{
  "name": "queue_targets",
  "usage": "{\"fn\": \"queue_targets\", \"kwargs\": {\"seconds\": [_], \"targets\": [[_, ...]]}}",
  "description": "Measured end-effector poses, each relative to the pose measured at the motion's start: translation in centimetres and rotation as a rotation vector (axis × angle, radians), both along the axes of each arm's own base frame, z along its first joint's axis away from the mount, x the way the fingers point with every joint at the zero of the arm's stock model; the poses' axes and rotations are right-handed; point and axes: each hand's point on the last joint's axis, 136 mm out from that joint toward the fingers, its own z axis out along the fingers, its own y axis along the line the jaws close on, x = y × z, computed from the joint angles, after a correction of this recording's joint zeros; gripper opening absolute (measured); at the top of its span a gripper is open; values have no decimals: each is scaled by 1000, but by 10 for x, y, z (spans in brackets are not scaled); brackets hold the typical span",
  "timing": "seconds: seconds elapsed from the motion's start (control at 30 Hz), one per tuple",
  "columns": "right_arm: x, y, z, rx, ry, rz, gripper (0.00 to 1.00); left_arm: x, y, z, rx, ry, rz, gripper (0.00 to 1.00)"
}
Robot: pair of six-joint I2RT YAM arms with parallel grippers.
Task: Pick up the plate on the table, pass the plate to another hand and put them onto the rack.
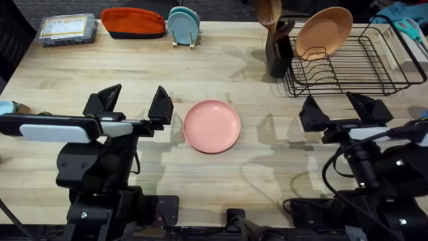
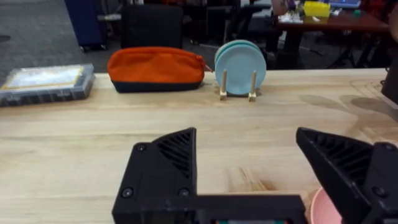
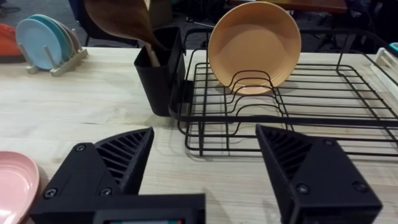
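Item: plate, flat on the bench between my left pincer and right pincer, both released. Risk: I judge its low rim may slide from a shallow pinch. Rack, far right, already holds an orange-tan plate to clip.

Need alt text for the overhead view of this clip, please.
A pink plate lies flat on the wooden table between two open grippers, left gripper and right gripper. Beyond the right one, a black wire rack holds an orange-tan plate.

Overhead looks down, forward over table; both wrist views low, facing far edge, sharing blue plates.
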Motion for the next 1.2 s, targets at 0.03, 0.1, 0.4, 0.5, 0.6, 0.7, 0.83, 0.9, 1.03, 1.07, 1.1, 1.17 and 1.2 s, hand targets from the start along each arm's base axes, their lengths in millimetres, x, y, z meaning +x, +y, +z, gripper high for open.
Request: {"fn": "queue_targets", "kwargs": {"seconds": [0.03,0.1,0.4,0.5,0.6,0.7,0.83,0.9,1.03,1.07,1.1,1.17,1.2], "targets": [[0,0,-1,0,6,0,997,0,0,-8,0,31,0,995],[0,0,-2,0,8,-1,997,0,0,-9,0,35,0,995],[0,-2,-2,-4,7,-13,997,0,0,-9,1,35,0,995],[0,-4,-1,-7,4,-22,997,0,-1,-9,0,38,-4,995],[-1,-4,-2,-7,20,-23,997,-2,-2,-11,0,57,-12,994],[-8,-6,-4,-10,92,-33,997,-7,-3,-12,6,115,-17,993],[-18,-8,18,-48,141,-41,996,-15,-4,6,52,156,-30,993],[-22,-9,39,-68,143,-39,995,-16,-4,28,71,138,-32,991],[-22,-9,82,-92,175,-37,996,-13,-4,74,93,140,-36,991],[-20,-9,90,-96,194,-36,996,-11,-5,82,96,159,-38,991],[-17,-9,97,-99,215,-34,996,-8,-5,89,98,183,-40,991],[-11,-9,110,-103,276,-31,996,-3,-5,98,102,254,-44,991],[-8,-9,115,-105,306,-29,996,-1,-5,101,103,292,-47,992]]}}
